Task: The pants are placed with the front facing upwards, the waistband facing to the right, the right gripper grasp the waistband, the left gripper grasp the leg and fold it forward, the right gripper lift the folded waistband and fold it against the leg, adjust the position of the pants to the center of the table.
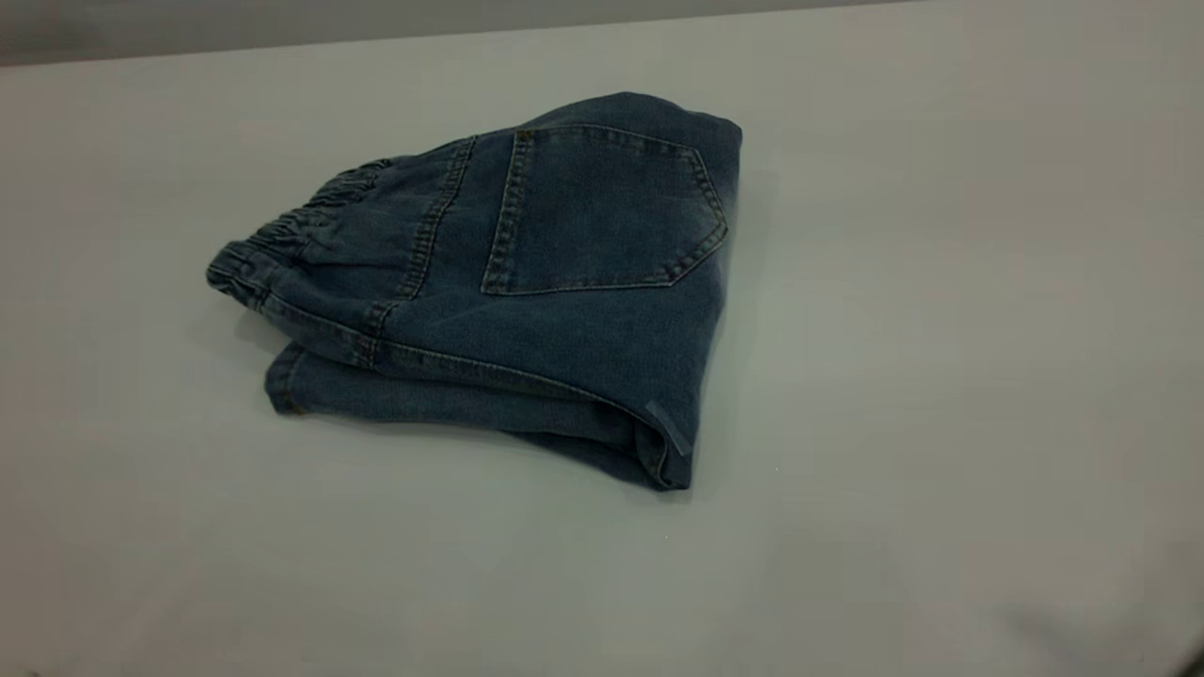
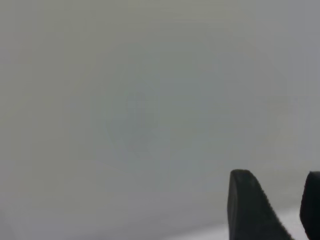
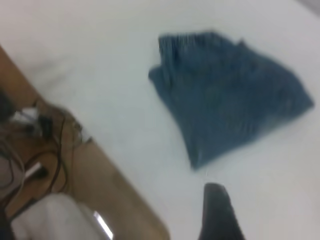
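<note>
We see the pants (image 1: 527, 301) folded into a compact bundle, lying alone near the middle of the counter (image 1: 941, 376), waistband (image 1: 282, 235) toward its left edge. Neither claw touches them; whether they are open we cannot tell. We judge only a small centering push remains.

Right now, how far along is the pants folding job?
Both folds look done: the pants lie in a compact stack, waistband at the left over the leg. Nothing is gripped; the left gripper faces bare table, the right gripper hangs clear. Left, if anything: centering.
</note>
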Robot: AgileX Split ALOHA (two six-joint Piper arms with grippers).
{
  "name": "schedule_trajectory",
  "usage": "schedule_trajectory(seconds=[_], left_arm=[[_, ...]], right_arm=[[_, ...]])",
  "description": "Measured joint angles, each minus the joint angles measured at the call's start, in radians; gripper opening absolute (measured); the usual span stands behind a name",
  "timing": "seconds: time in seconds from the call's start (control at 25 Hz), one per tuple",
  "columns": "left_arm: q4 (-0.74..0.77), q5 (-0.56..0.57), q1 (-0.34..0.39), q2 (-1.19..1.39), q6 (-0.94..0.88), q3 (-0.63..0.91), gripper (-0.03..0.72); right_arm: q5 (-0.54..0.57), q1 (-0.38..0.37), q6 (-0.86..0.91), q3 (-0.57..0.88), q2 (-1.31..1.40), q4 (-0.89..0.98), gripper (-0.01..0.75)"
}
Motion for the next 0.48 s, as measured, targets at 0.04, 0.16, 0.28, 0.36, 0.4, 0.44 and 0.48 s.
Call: schedule_trajectory(seconds=[0.04, 0.16, 0.28, 0.36, 0.4, 0.44, 0.48], left_arm=[[-0.052, 0.054, 0.0, -0.005, 0.033, 0.003, 0.258], [-0.182, 0.205, 0.0, -0.023, 0.116, 0.005, 0.258], [-0.26, 0.353, 0.0, -0.046, 0.125, 0.005, 0.258], [-0.28, 0.444, 0.0, -0.067, 0.091, 0.006, 0.258], [-0.281, 0.484, 0.0, -0.08, 0.062, 0.008, 0.258], [-0.282, 0.513, 0.0, -0.096, 0.041, 0.016, 0.258], [-0.282, 0.545, 0.0, -0.11, 0.031, 0.027, 0.258]], right_arm=[[-0.001, 0.0, 0.008, 0.048, -0.035, 0.002, 0.371], [-0.046, 0.0, 0.034, 0.186, -0.141, 0.006, 0.371], [-0.124, 0.0, 0.068, 0.323, -0.255, 0.012, 0.371], [-0.167, 0.0, 0.073, 0.42, -0.335, 0.01, 0.371], [-0.187, 0.0, 0.073, 0.459, -0.375, 0.005, 0.371], [-0.203, 0.0, 0.073, 0.506, -0.408, -0.003, 0.371], [-0.208, 0.0, 0.076, 0.551, -0.447, -0.004, 0.371]])
